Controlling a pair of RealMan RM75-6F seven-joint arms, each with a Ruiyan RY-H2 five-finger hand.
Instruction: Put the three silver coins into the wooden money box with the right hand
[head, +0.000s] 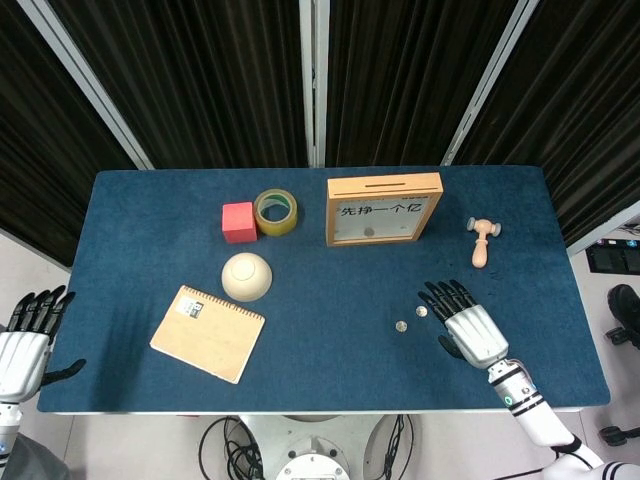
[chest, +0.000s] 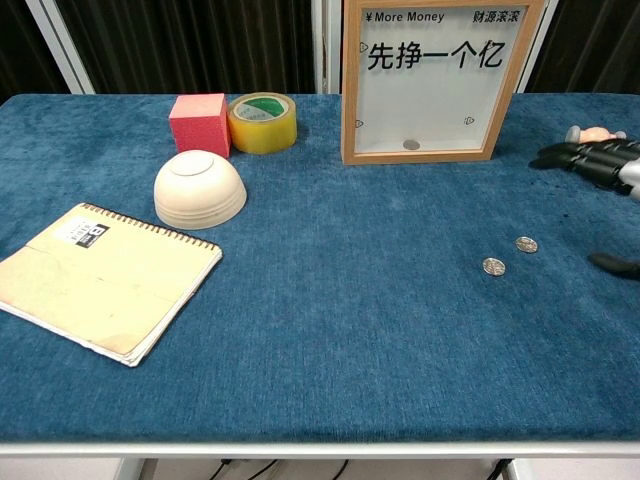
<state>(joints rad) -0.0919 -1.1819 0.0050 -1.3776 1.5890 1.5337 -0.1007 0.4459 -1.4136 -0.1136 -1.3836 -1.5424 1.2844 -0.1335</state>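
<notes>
- Right of centre, low in the head view, the right hand (head: 470, 330) hovers empty, fingers spread.
- Two silver coins (head: 401, 325) lie just left of its fingertips.
- Wooden money box (head: 383, 209) stands upper centre, one coin inside.
- Left hand (head: 22, 345) at lower left edge, fingers apart, holding nothing.

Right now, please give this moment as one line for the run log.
right hand: open, beside coins | one coin in money box | two coins on table | left hand: open, off table
</notes>
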